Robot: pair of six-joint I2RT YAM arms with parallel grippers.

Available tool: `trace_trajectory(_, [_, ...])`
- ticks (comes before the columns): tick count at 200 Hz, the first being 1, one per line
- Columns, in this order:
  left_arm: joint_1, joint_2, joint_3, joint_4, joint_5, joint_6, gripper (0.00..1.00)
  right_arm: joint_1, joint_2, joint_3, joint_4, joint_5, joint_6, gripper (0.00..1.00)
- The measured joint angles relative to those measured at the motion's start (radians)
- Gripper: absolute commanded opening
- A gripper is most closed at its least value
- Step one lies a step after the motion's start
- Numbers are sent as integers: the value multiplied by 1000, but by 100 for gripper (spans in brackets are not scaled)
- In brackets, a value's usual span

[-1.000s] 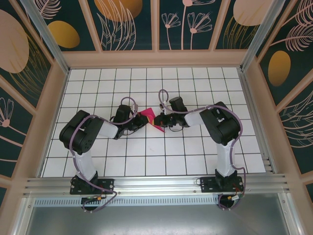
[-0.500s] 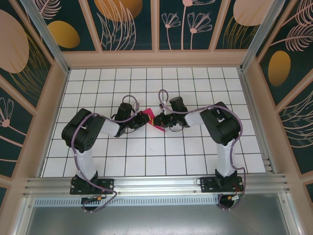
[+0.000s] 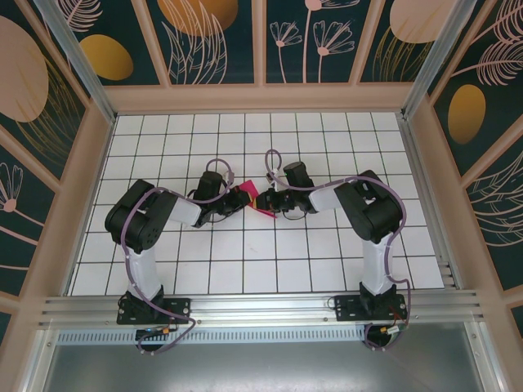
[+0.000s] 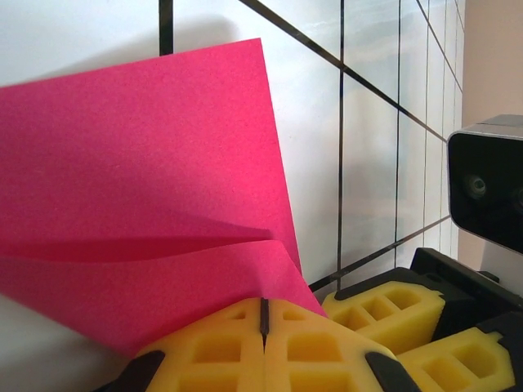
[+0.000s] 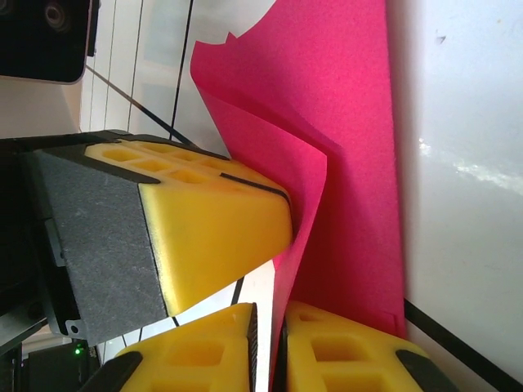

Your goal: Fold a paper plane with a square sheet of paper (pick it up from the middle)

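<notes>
The square sheet of paper (image 3: pixel 250 193) is magenta-pink and folded into layers, held just above the white grid floor between both grippers. My left gripper (image 3: pixel 240 197) comes from the left and is shut on the sheet's lower edge (image 4: pixel 147 163), its yellow pads pressed together (image 4: pixel 264 304). My right gripper (image 3: pixel 269 203) comes from the right. In the right wrist view its jaws (image 5: pixel 268 314) stand slightly apart, with the paper's edge (image 5: pixel 343 122) running through the narrow gap along the right pad. One left finger (image 5: pixel 212 220) lies against the fold.
The white grid floor (image 3: pixel 245 261) is ringed by wooden walls (image 3: pixel 261 98). An aluminium rail (image 3: pixel 261 306) with both arm bases lies at the near edge. The two wrists are nearly touching, and the right wrist's camera housing (image 4: pixel 486 188) sits close to the left fingers.
The left arm shifted very slightly right, bringing its gripper a little closer to the right one and gathering the paper. The right jaws have parted a little.
</notes>
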Motion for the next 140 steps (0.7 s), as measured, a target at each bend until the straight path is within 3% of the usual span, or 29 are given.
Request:
trace_trajectory(67, [-4,0,9,-18,-4,4,0,-5,-69,0,-128,16,-8,23])
trace_trajectory(140, [-4,0,10,-21,0,4,0,-6,-74,0,-216,35,-23,9])
